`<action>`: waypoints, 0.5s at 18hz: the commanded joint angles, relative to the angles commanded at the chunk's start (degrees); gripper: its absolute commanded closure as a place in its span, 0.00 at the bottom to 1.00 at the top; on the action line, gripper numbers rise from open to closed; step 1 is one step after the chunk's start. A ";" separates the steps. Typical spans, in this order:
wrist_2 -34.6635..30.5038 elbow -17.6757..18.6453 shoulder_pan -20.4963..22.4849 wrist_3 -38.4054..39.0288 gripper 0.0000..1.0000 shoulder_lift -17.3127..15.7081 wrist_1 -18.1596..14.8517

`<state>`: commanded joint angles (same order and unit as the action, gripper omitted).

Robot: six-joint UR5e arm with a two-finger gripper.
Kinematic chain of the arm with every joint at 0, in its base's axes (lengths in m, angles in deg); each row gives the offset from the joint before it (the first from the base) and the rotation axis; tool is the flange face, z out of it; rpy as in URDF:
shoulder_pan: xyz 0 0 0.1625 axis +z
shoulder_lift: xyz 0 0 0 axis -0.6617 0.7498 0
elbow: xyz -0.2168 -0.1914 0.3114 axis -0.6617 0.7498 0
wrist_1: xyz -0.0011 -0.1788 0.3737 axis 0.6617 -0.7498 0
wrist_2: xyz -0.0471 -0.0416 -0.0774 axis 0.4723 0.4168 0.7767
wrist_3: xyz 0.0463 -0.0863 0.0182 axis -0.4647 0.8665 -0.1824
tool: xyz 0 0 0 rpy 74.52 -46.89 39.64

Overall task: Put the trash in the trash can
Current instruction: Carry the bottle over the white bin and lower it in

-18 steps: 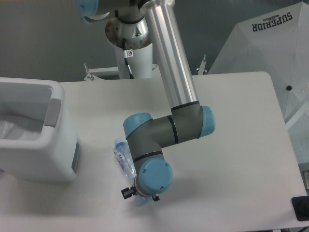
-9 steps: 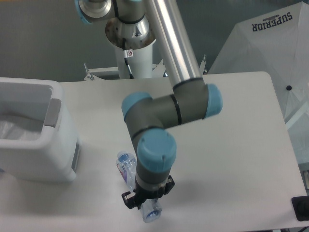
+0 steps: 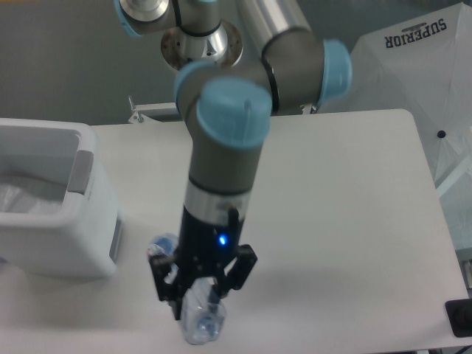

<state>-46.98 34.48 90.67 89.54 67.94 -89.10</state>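
Observation:
The clear blue-capped bottle (image 3: 200, 323) lies tilted between the black fingers of my gripper (image 3: 200, 292), cap toward the upper left and base toward the bottom edge. The gripper points down near the table's front edge and is shut on the bottle's middle, which it hides. The bottle is raised well off the table. The trash can (image 3: 85, 221), a boxy white bin with a grey handle panel, stands at the left, about a hand's width from the bottle's cap. White translucent plastic (image 3: 26, 198) lies inside the can.
A white table (image 3: 354, 206) carries everything, and its front edge runs just below the bottle. A white "SUPERIOR" umbrella (image 3: 413, 66) stands beyond the right rear corner. A black object (image 3: 459, 318) sits at the bottom right corner. The robot base (image 3: 203, 44) is at the back.
The wrist has swung upright and the arm has risen toward the camera. The bottle, lying on the table before, has come up with the shut gripper and shifted slightly left.

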 joint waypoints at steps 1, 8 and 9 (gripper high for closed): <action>0.79 -0.09 -0.09 0.00 0.52 -0.88 0.97; 4.67 0.61 -3.77 -1.67 0.52 -5.01 1.51; 4.67 0.70 -4.21 -1.58 0.52 -5.45 1.51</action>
<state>-42.32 35.18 86.46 87.96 62.49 -87.59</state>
